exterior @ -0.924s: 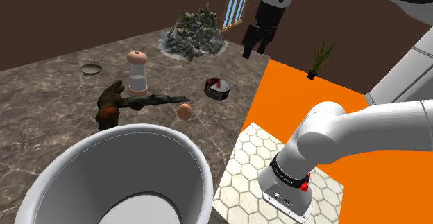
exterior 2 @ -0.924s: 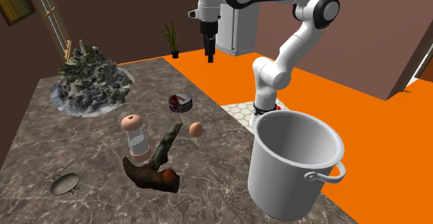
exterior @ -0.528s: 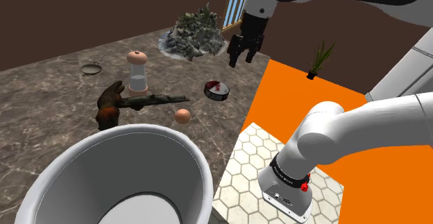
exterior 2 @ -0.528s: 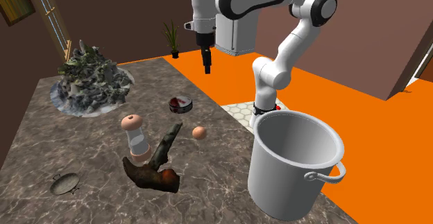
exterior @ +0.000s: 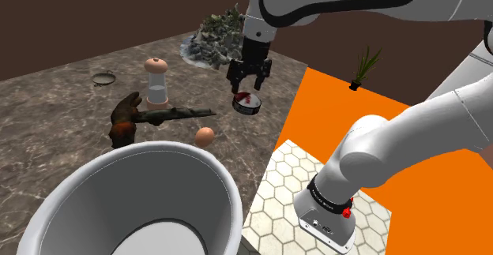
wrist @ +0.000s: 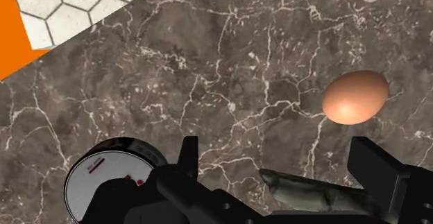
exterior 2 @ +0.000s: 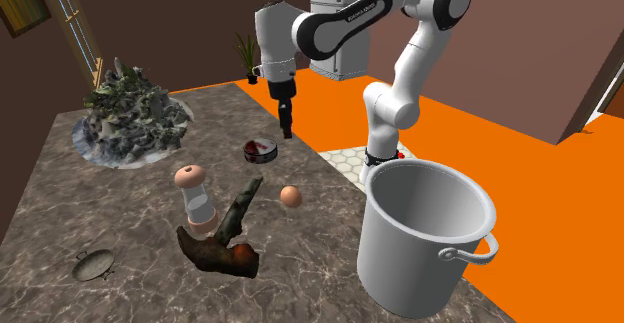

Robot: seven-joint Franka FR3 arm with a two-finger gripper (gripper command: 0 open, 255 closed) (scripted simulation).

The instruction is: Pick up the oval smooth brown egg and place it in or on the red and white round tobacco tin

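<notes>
Brown egg (exterior: 205, 136) on marble counter (exterior: 63, 135), jaws apart near red-white tin (exterior: 246, 101)

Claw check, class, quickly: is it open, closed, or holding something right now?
Claw: open, holding nothing; the egg lies apart from it, untouched.

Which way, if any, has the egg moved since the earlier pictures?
Yes. In the shoulder view the egg has rolled slightly away from the tin, which stayed put, and toward the white pot at that view's lower left.
</notes>
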